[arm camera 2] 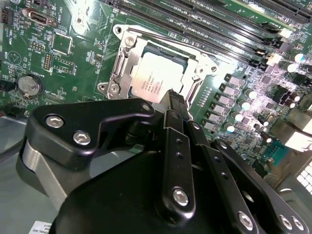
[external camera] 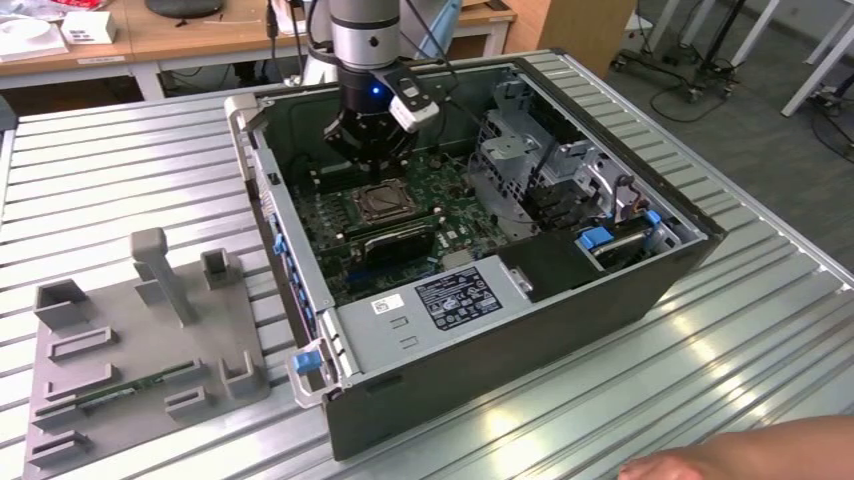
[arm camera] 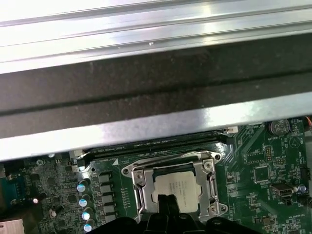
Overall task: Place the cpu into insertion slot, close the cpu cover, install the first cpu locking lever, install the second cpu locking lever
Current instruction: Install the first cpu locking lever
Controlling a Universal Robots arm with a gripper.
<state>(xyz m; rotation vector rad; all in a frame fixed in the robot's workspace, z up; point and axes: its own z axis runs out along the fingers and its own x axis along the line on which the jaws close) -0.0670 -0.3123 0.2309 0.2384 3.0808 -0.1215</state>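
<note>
The cpu (arm camera 2: 155, 77) lies flat in the insertion slot (external camera: 380, 203) on the green board, its silvery top facing up. The cpu cover (arm camera 2: 123, 62) is folded down around it, framing the chip (arm camera: 178, 187) in both wrist views. A thin locking lever (arm camera 2: 168, 45) runs along one side of the cover. My gripper (arm camera 2: 171, 99) hovers just over the edge of the socket, its black fingers pressed together and shut with nothing between them. In the exterior view the gripper (external camera: 376, 168) hangs inside the open computer case, right beside the socket.
The case wall (external camera: 274, 215) and drive cage (external camera: 534, 160) flank the board. Memory slots (arm camera 2: 214, 22) run beside the socket. A grey fixture tray (external camera: 134, 340) sits at the exterior view's left on the slatted table. A person's hand (external camera: 747, 455) is at the lower right.
</note>
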